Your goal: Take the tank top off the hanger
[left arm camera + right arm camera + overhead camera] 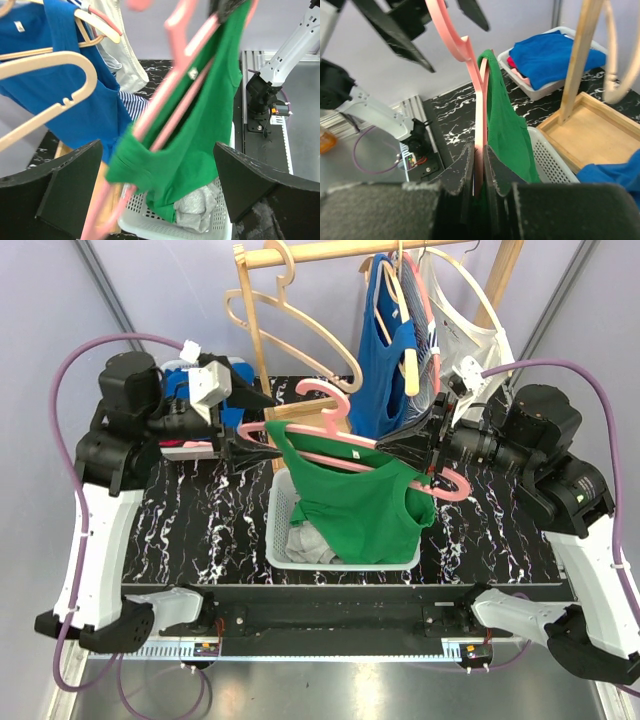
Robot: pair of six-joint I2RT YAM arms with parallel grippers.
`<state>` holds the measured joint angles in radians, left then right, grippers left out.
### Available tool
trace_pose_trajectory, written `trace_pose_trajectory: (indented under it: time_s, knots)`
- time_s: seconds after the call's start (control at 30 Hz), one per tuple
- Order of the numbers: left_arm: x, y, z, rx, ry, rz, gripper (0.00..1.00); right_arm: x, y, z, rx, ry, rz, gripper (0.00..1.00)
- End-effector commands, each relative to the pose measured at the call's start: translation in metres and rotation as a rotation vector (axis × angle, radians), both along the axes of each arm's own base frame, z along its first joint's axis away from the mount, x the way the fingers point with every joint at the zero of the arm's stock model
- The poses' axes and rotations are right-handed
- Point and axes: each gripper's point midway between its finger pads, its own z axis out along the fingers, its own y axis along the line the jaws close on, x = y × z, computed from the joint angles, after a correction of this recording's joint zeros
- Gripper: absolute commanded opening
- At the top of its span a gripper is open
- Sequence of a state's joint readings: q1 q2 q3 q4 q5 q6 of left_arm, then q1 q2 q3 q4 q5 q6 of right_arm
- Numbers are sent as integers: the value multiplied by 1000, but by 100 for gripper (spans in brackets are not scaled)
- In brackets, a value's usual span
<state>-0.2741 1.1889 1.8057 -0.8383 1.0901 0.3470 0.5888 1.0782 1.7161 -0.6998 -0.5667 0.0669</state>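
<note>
Black marbled bench with a white basket at its centre and a wooden rack of hung garments behind. The right claw is pressed on the pink hanger, pinching its arm and holding it tilted above the basket. The green tank top is on the hanger, its body hanging over the basket. The left claw is spread wide just beside the hanger's left end, the shoulder of the tank top lying between its fingers. The step appears to be the approach to a first grasp on the fabric. The next move calls for closing on cloth alone, not the pink arm, then drawing the strap off the hanger's end. Open room lies leftward over the bench; the rack and a blue top crowd the rear.
</note>
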Motion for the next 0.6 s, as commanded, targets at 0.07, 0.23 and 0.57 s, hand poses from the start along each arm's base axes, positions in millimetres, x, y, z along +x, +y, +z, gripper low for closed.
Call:
trace_pose_trajectory:
  time_s: [0.07,0.23,0.57]
  knots:
    - [-14,-15,31,-51,-93,-107,99,-20,8,28,76,-71,122,7]
    - [-18,-24,31,-57,-51,-161,99,-17,13,27,78,-59,141,7]
    - [-17,-28,6,-27,0,-175,98,-9,24,32,101,-62,169,6]
